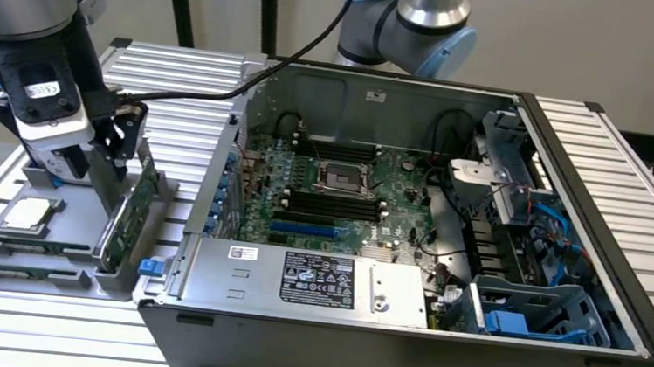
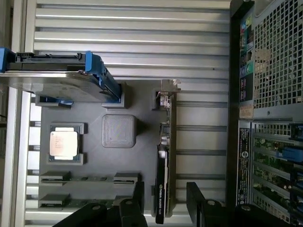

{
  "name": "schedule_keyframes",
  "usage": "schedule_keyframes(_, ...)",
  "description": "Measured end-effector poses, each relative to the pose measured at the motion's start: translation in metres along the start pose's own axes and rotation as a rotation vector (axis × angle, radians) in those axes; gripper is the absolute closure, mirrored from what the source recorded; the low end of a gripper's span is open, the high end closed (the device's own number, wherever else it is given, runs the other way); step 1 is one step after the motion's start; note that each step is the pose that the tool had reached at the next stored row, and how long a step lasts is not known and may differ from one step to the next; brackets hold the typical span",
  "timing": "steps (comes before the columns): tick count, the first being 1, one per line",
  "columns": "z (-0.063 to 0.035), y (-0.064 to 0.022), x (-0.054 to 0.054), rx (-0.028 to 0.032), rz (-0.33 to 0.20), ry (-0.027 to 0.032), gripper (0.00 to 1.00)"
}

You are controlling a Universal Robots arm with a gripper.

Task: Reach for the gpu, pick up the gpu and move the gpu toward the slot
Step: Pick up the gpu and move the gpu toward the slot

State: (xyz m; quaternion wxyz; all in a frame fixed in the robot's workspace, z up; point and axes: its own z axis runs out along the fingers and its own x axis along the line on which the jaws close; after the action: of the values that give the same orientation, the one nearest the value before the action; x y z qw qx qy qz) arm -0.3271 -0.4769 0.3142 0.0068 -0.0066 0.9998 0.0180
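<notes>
- The pincer (image 2: 166, 189) is open. Its two black fingers (image 2: 139, 196) stand one on each side of the gpu (image 2: 161, 184). I see a little gap on both sides, so I think it is not squeezing yet.
- The gpu is right under the pincer, in the space between the fingers. It stands up on its thin edge in a groove of the gray tray (image 2: 142, 104).
- In the exterior view the pincer (image 1: 115, 176) is at about 9 o'clock of the picture, and the gpu (image 1: 123, 220) is just below it, toward 6 o'clock. The card's long side runs from about 12 o'clock to 6 o'clock, in line with the gap between the fingers.
- The silver bracket (image 2: 166, 90) is at the far end of the card, away from the fingers.
- On the same tray are a small square chip (image 2: 64, 144) and a silver hard drive (image 2: 52, 78) with blue rails. Neither touches the gpu.
- From the pincer, the open computer case (image 1: 325, 359) lies toward 3 o'clock, just beside the tray. A blue slot (image 1: 306, 230) shows on the green board inside.
- All of it sits on a ribbed metal table (image 1: 644, 165). A pale wall (image 1: 572, 36) is behind.
</notes>
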Motion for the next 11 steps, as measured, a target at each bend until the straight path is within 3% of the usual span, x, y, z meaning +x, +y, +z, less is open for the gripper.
schedule_keyframes(11,0.02,-0.0006,0.0,-0.0001,0.0,-0.0001,0.52)
